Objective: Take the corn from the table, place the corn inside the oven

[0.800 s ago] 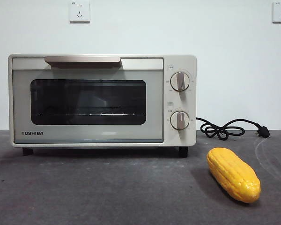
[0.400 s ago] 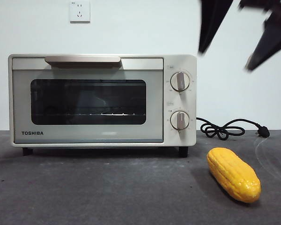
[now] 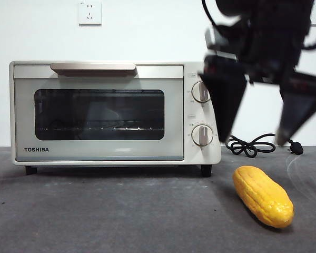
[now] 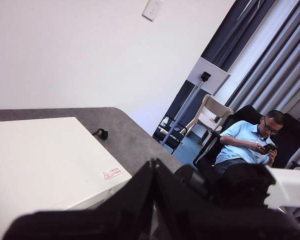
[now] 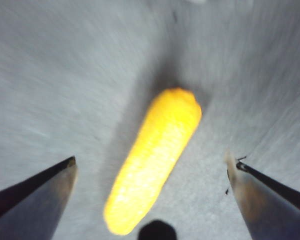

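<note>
Right gripper (image 3: 253, 139) hangs in the air above the corn (image 3: 263, 196), jaws spread wide and holding nothing; in the front view both black tips point down, one in front of the oven's knob panel, the other near the cord's plug (image 3: 296, 149). Its wrist camera, blurred, gives what the front view cannot: the corn (image 5: 154, 159) lies lengthwise in the gap between the jaws, touching neither. The corn lies on the table (image 3: 105, 216) at about 4 o'clock from the oven (image 3: 115, 113), slanted, well clear of the oven's foot. The oven door is closed, handle bar (image 3: 92, 67) along its top. Left gripper (image 4: 155, 200): black jaws look drawn together with nothing between them, above the oven's white top (image 4: 45, 160), a view the front camera lacks.
</note>
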Tool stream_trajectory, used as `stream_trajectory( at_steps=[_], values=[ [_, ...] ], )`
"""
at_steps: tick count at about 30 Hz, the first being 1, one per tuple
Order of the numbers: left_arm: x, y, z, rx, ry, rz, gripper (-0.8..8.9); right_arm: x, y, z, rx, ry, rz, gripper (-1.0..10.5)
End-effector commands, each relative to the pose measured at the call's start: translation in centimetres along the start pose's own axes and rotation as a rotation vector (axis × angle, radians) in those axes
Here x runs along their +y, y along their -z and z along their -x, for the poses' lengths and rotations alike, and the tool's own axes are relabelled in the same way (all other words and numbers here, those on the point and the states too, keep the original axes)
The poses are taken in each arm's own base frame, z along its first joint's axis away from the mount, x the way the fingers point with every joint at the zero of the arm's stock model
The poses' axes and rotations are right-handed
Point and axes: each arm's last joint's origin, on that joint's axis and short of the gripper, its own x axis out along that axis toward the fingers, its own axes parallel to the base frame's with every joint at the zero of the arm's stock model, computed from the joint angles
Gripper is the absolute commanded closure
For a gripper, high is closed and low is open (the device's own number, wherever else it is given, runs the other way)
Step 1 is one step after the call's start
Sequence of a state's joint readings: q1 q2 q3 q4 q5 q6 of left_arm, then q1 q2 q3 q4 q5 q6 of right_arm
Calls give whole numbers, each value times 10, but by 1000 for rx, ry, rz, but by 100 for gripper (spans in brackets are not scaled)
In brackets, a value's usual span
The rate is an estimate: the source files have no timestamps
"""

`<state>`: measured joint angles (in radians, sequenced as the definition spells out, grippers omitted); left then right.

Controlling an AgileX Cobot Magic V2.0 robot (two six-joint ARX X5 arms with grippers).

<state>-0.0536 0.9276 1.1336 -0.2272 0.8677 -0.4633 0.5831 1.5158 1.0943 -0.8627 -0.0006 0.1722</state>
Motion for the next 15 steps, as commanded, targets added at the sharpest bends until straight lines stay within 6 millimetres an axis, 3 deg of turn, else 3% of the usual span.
stream_trajectory(
  at_steps=[1, 6, 12, 15],
  values=[
    [-1, -1, 0, -2, 5, -27, 817, -2, 13, -18, 49, 10, -24, 444],
    [-1, -1, 0, -6, -1, -28, 817, -4, 31, -40, 86, -22, -48, 446],
    [-1, -1, 0, -5, -1, -27, 817, -2, 34, -46, 73, -119, -66, 461],
    [-1, -1, 0, -4, -2, -25, 817, -1, 32, -46, 63, -150, -65, 605]
  ],
)
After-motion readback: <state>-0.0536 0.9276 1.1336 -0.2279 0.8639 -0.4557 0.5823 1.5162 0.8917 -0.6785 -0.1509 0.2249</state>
